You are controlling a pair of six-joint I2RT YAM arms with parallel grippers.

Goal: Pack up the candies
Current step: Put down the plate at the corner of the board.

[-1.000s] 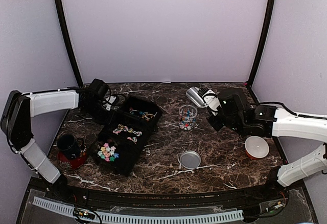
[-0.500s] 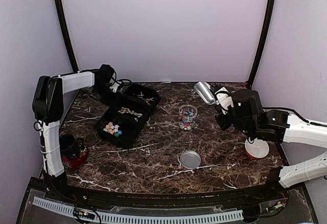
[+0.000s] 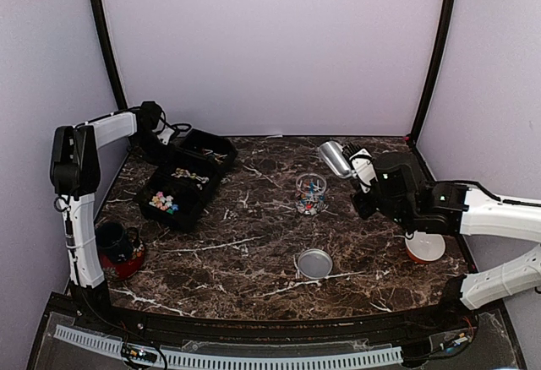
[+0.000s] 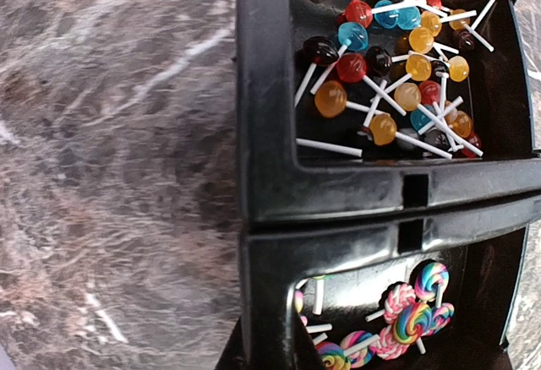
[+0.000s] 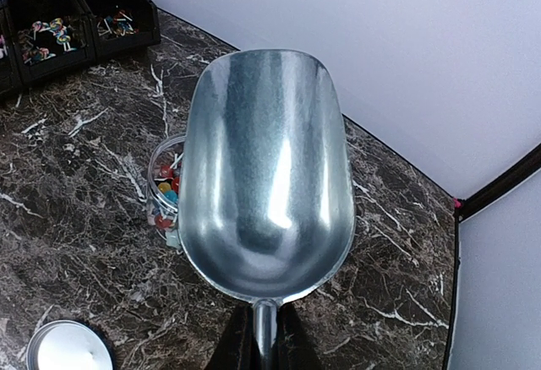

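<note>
The tray of candies has slid farther back-left (scoop still raised).

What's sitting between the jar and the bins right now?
Nothing. In the top view, only bare marble table runs from the jar across to the bins.

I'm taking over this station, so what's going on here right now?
The right gripper holds an empty metal scoop, raised just right of the open jar, which has some candies in it. The jar's lid lies on the table, nearer the arms. The left gripper, at the far left, is shut on the left side of the black tray of candies.
</note>
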